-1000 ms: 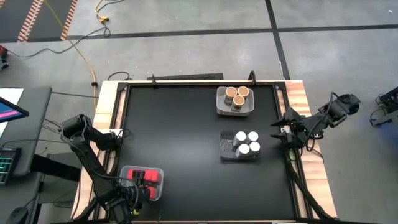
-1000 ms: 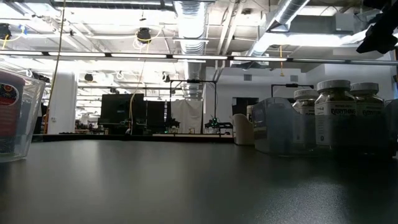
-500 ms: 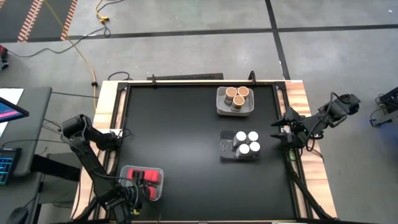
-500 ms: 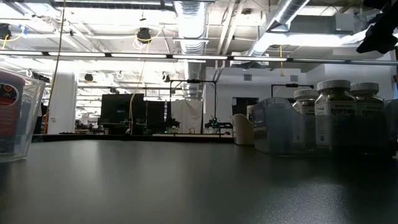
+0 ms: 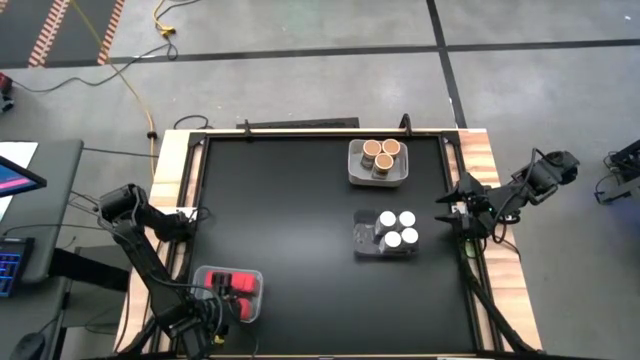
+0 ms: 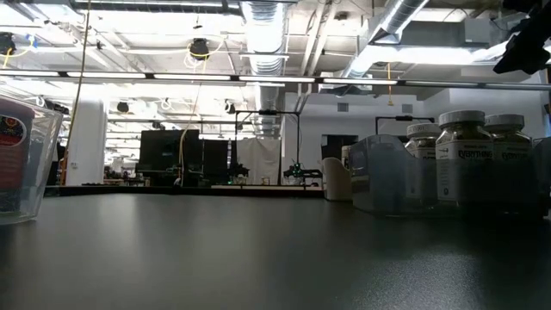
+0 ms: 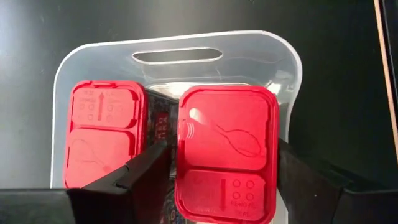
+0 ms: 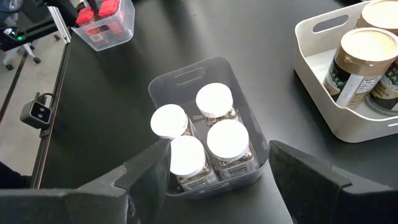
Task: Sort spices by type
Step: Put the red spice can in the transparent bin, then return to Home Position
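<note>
Three groups of spices stand on the table (image 5: 300,240), each in its own tray, so the sort reads as essentially complete. The left gripper (image 7: 217,165) hangs directly over the clear tray (image 7: 286,68) at its own near corner of the table. Its two dark fingers (image 7: 134,174) straddle one red boxy container (image 7: 226,152); the jaws stand slightly wider than the lid, with a narrow gap visible on each side, so the container appears to sit in the tray rather than hang in a grip. A second red boxy container (image 7: 107,140) lies just beside the first, on the far side of one finger. The straddle suggests a placement being finished: the fingers need room to lift clear without dragging either lid.

The right gripper (image 8: 217,177) waits at its own table edge with jaws held wide and nothing between them. Just ahead of it sits a dark grey tray (image 8: 168,81) packed with four white-lidded round jars (image 8: 214,99), touching one another in a square block, which keeps them upright. Beyond that and to one side, a white tray (image 8: 311,37) holds the brown cork-topped round jars (image 8: 364,53), three by the overhead count. Trays sit well apart, so neither arm crowds the other.
</note>
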